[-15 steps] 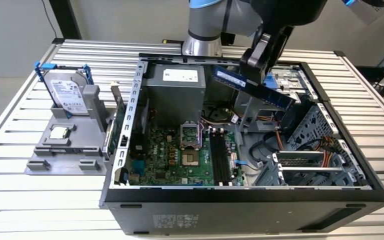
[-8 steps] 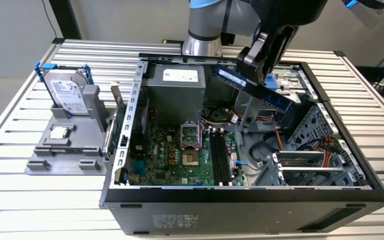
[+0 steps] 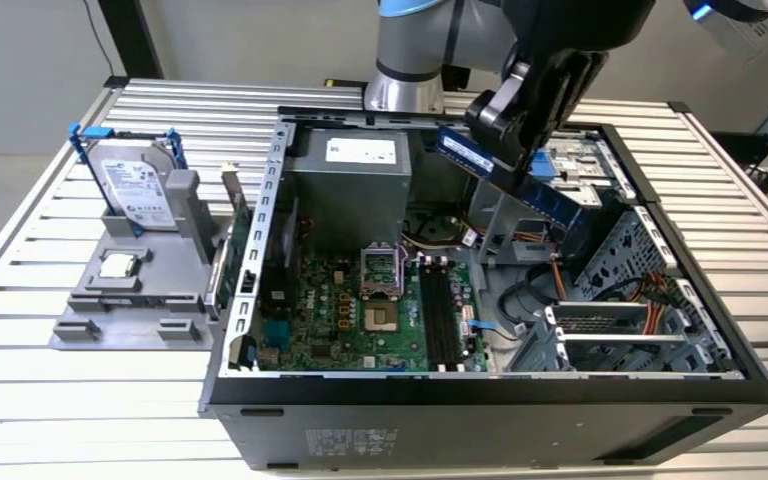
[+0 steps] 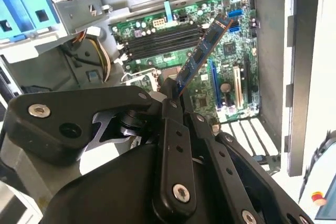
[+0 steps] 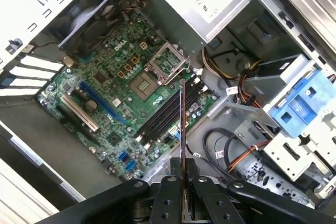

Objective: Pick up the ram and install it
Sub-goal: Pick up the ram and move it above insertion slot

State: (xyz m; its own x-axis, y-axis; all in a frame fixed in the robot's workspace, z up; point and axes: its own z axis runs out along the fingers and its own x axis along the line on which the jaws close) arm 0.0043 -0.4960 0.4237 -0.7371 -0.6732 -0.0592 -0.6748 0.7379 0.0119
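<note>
Tabletop case (image 3: pixel 275 200) lay open, and above its memory slots (image 3: pixel 440 320) the gripper (image 3: pixel 498 125) pinched the ram (image 3: pixel 544 195) by the middle, long axis slanting toward them.

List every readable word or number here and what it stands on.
No text can be read.
Label on the ram, clamped in the gripper: too small.
White label on the power supply: too small.
Label on the hard drive: too small.
</note>
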